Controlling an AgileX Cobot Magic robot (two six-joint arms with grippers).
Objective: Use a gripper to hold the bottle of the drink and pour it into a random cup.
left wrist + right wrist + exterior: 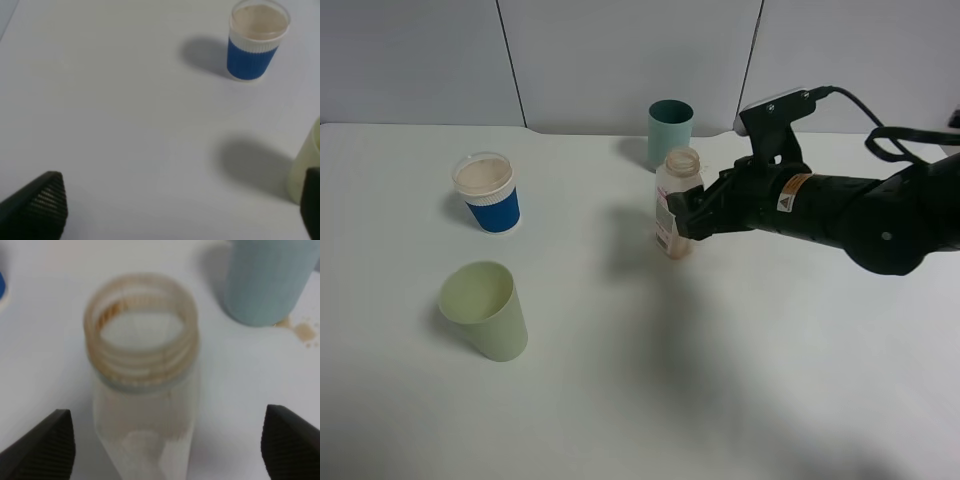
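Note:
The bottle of the drink (678, 205) is clear, with a wide open mouth and a white-and-pink label, and stands upright mid-table. In the right wrist view the bottle (145, 390) sits between the two black fingers with a gap on each side. My right gripper (688, 215) (165, 445) is open around the bottle, not touching it. The teal-green cup (670, 130) (265, 280) stands just behind the bottle. My left gripper (175, 205) is open and empty over bare table; its arm is out of the exterior high view.
A blue-sleeved cup with a clear lid (488, 192) (257, 40) stands at the left. A pale yellow-green cup (485, 310) (305, 167) stands in front of it. Small brown drops (302, 330) lie by the teal cup's base.

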